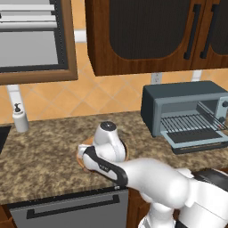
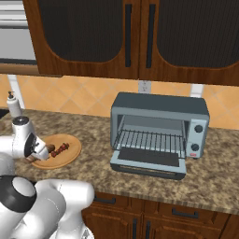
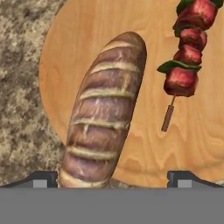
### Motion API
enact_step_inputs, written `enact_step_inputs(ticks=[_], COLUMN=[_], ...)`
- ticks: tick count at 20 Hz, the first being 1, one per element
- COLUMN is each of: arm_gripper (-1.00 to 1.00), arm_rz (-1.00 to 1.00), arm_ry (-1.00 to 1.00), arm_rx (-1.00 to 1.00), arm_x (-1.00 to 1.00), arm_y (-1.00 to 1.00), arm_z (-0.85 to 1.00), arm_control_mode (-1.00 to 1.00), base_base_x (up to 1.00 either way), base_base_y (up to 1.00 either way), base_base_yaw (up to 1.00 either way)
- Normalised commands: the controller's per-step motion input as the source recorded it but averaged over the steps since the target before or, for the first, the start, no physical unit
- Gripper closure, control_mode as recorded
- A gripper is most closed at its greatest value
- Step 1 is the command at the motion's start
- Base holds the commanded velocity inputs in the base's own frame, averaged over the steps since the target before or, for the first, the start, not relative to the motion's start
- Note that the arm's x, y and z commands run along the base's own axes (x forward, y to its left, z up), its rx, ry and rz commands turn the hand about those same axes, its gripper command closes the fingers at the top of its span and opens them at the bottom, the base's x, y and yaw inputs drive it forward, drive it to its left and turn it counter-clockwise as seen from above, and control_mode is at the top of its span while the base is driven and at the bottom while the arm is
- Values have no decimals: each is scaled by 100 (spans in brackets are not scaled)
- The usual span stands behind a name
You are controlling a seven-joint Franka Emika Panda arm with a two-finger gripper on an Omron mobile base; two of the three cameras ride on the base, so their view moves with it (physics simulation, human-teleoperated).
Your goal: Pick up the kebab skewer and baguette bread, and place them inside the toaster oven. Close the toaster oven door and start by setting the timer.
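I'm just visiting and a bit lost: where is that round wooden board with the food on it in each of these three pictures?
Left base view: the round wooden board peeks out lower centre, mostly behind the white arm.
Right base view: it lies at left on the counter, carrying the kebab skewer.
Hand view: close up, under the baguette bread and the skewer.
Shared landmark: the toaster oven, to the board's right in both base views.

Under my tool, the baguette bread (image 3: 103, 113) is brown with pale diagonal slashes. The kebab skewer (image 3: 186, 52) carries dark red chunks and green bits. Both lie on a light wooden board (image 3: 144, 148); the surface (image 3: 22, 87) is speckled brown granite.
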Motion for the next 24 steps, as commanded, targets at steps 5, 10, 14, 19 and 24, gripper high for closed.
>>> enact_step_inputs(ticks=[5, 10, 14, 19, 24], arm_gripper=[-100, -100, -100, -100, 100], arm_rz=[-4, -3, -1, 0, -1], arm_ry=[5, 5, 7, 5, 5], arm_rx=[0, 0, 0, 0, 0], arm_x=[2, 10, 13, 20, 4], arm_y=[14, 24, 9, 10, 2], arm_z=[-17, -14, -21, -14, -7], arm_control_mode=[-100, -100, -100, -100, -100], base_base_x=[0, 0, 0, 0, 0], base_base_y=[0, 0, 0, 0, 0], base_base_yaw=[0, 0, 0, 0, 0])
